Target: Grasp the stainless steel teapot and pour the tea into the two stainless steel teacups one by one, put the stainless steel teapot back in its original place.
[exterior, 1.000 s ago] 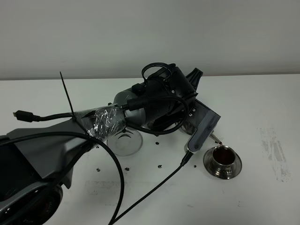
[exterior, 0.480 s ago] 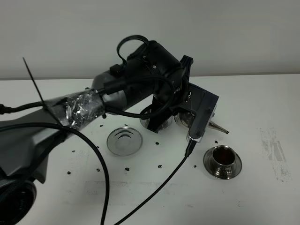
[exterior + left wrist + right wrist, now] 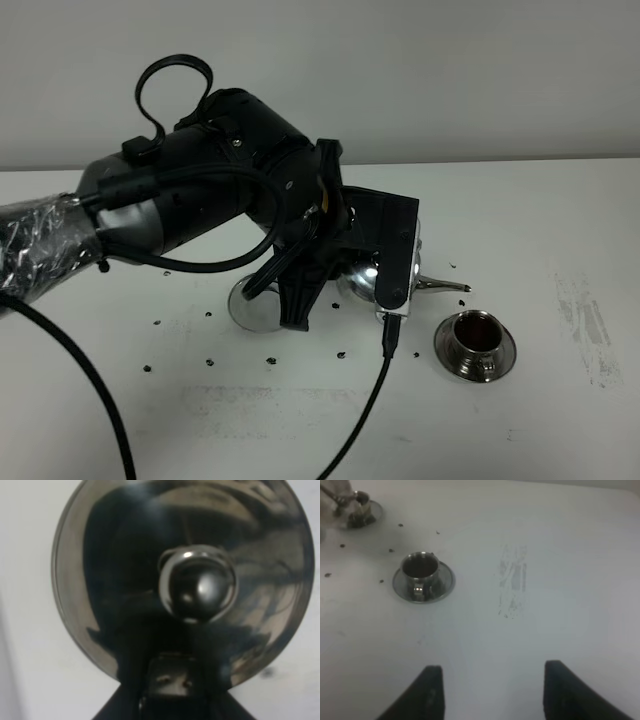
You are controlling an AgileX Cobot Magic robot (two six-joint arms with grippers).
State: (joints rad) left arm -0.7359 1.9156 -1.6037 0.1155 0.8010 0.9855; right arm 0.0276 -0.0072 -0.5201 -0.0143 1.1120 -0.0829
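Black fingers (image 3: pixel 298 295) on the left arm hung high over the counter (image 3: pixel 560 220) with the teapot (image 3: pixel 358 272) under them. I could not see the grip itself, but they seemed clamped on the handle, since the pot sat clear of the counter. It hung just right of the bare saucer (image 3: pixel 250 305), not on it. Its spout (image 3: pixel 440 285) lay roughly level and pointed toward the cup (image 3: pixel 476 335), which stood near on its own little saucer with dark tea inside. A level spout pours nothing, so I judged that this cup was done and the bare saucer was where the pot belonged next. From the left wrist the lid filled the view, its round knob (image 3: pixel 196 584) nearly dead centre, with the arm looking down on the pot at a slant.

Off to the right, the right fingers (image 3: pixel 432 692) were spread wide with nothing between them. They were well apart from the cups, out of the way because this job needs only one arm.

By my count there was one teapot, one bare saucer and two cups. The second cup (image 3: pixel 357 507) showed only small and blurred in the right wrist view, and I could not tell whether it was filled. Many dark specks (image 3: pixel 210 360) dotted the counter.
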